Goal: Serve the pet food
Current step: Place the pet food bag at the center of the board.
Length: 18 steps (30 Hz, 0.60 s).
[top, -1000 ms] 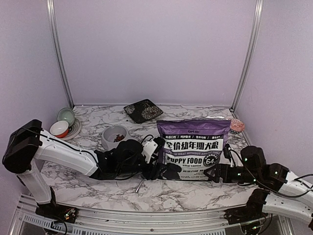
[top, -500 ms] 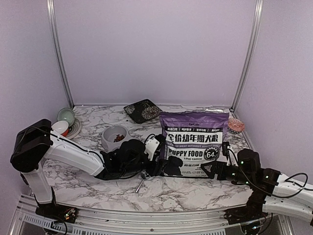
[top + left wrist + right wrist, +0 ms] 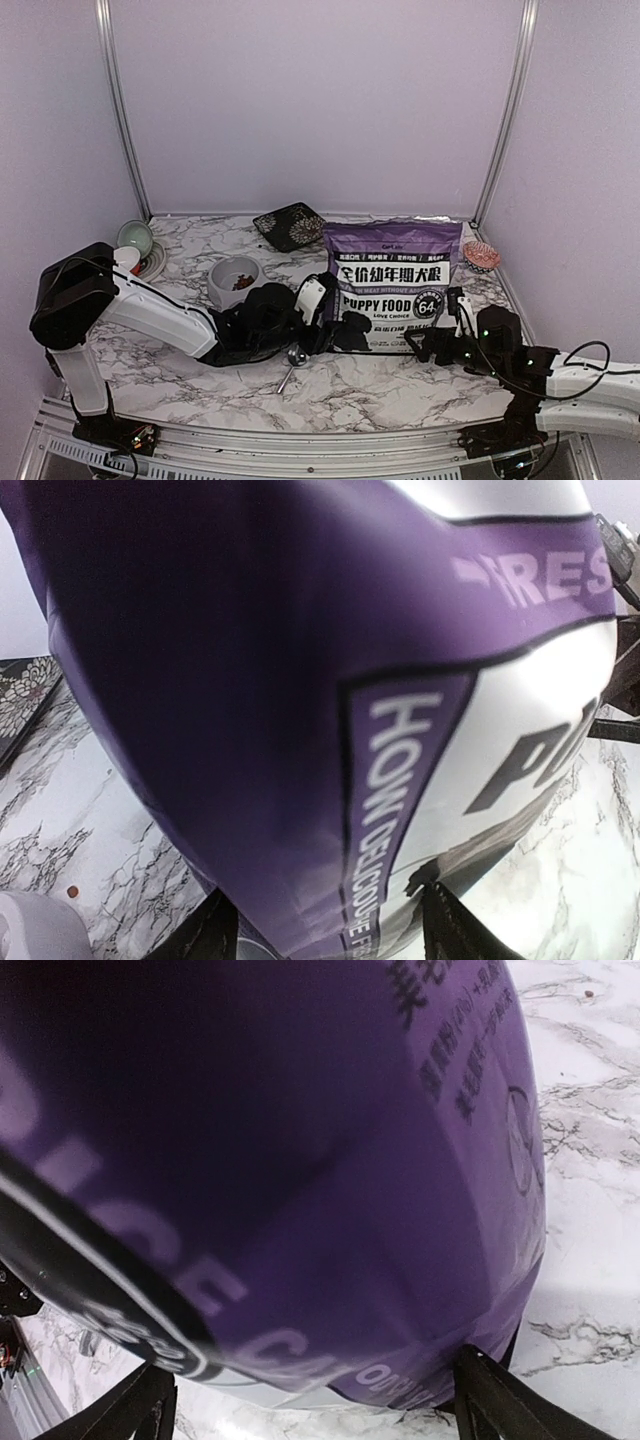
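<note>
Top external: left tool (image 3: 330, 333), right tool (image 3: 428, 345) clasp bag (image 3: 392, 270); pet food (image 3: 240, 280) behind left.

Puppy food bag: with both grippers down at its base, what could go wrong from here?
The bag stands upright, with the left gripper and right gripper holding only its bottom corners. Being tall, it may topple or slip. The metal scoop lies just in front of the left gripper and could get knocked away.
</note>
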### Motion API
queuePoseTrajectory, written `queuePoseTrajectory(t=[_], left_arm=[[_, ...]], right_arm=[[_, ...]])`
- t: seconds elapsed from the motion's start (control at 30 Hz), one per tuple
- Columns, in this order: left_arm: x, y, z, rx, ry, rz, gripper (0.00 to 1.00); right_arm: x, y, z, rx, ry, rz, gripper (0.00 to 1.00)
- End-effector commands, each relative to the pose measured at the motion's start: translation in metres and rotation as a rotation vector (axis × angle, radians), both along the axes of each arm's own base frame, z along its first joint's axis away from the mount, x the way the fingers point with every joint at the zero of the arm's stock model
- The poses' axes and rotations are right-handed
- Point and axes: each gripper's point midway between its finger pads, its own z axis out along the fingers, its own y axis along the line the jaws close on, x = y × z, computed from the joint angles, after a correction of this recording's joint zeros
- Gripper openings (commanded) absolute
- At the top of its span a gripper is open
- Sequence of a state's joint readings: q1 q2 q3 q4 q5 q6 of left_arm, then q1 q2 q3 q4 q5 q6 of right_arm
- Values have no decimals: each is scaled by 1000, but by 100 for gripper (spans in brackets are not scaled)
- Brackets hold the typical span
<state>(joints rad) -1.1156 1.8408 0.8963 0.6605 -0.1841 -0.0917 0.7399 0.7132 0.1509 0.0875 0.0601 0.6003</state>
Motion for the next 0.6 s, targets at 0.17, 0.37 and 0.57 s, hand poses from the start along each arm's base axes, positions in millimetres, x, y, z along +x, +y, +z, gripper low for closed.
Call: queuePoseTrajectory(t=[0.17,0.37,0.57], left_arm=[[22,9,-3,8,-56,31,63],[36,19,-2,22,-79,61,63],[56,34,-1,36,-102,107,63]], right_arm=[[30,40,17,-27,-57,99,94],[51,56,24,-36,-86,116,95],[77,72,25,-53,-94,125,95]])
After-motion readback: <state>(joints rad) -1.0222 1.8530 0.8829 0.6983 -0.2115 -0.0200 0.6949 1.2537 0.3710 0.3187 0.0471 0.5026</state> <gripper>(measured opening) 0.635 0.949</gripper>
